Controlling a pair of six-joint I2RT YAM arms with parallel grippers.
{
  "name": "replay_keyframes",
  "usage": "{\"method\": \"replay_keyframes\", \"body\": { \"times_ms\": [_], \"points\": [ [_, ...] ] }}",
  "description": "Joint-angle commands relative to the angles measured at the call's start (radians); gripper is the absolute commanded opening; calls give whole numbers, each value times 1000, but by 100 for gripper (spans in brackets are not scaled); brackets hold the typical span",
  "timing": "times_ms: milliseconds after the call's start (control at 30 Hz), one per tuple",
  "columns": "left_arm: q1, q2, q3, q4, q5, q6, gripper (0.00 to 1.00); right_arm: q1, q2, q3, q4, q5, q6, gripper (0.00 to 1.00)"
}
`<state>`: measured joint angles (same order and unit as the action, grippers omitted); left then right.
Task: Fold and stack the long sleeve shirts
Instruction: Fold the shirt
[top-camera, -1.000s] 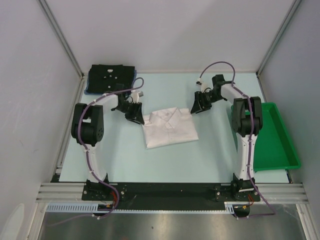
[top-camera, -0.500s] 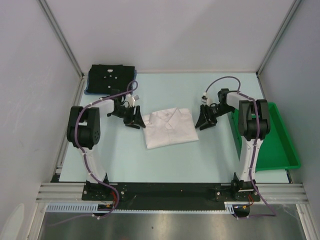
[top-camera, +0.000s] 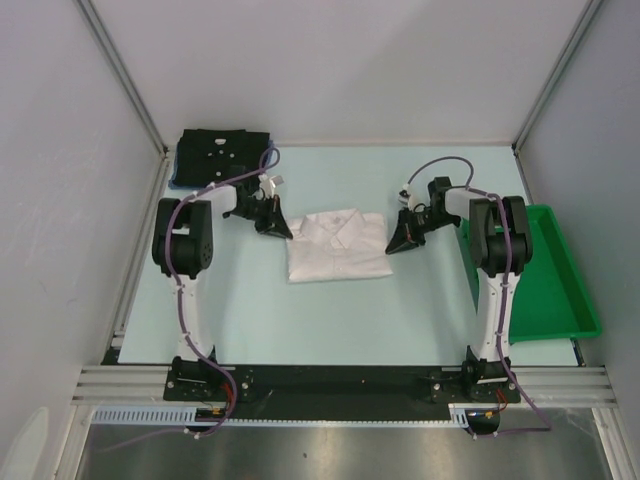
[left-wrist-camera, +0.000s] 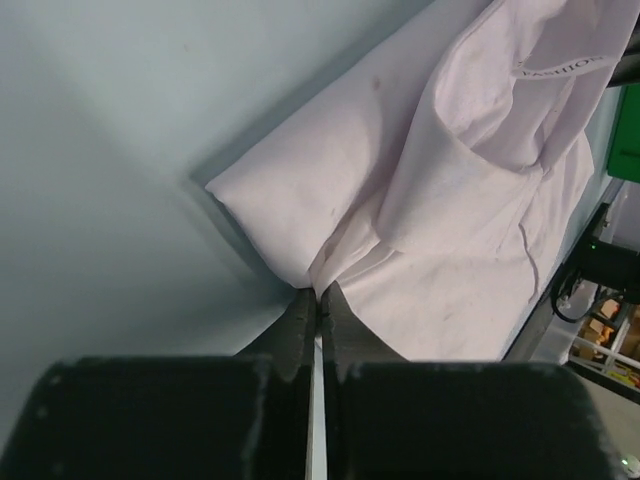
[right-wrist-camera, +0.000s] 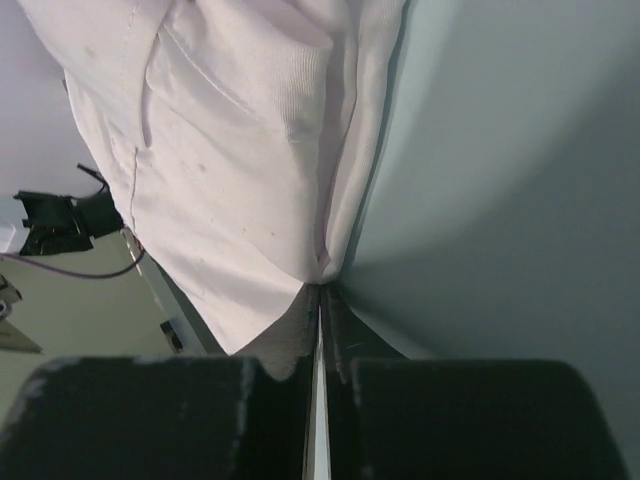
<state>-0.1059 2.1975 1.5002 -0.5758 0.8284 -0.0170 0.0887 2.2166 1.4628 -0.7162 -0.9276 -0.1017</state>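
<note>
The white shirt (top-camera: 337, 248) lies folded in a rectangle mid-worktop (top-camera: 330, 320). The left gripper (top-camera: 275, 226) is clamped on its 9 o'clock edge and the right gripper (top-camera: 398, 240) on its 3 o'clock edge. Far off at 11 o'clock, the folded black shirt (top-camera: 222, 155) tops the blue shirt (top-camera: 176, 182). Likely only stacking the white one remains.

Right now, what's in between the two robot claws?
The folded white shirt, seen in the top view. The left gripper and right gripper each pinch one of its side edges.
</note>
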Motion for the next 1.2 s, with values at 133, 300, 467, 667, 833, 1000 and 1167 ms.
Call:
{"method": "replay_keyframes", "body": {
  "times_ms": [133,300,467,667,833,1000,1167],
  "points": [
    [43,-23,121,-27,8,94,43,-16,-27,87,31,55,-1,24],
    [60,-287,-32,-68,49,167,70,-81,-271,-28,-34,-19,-33,62],
    [-67,-523,-242,-32,198,37,84,12,-386,-82,33,-143,48,97],
    [-273,-526,-478,437,255,-409,96,179,-347,-194,357,-185,343,100],
    [-310,-383,-480,689,230,-616,98,217,-266,-275,648,-191,627,100],
    [-279,-266,-552,761,138,-633,98,207,-180,-321,676,-114,625,100],
    [-192,-240,-678,725,42,-557,99,142,-97,-358,577,20,537,100]
  ]
}}
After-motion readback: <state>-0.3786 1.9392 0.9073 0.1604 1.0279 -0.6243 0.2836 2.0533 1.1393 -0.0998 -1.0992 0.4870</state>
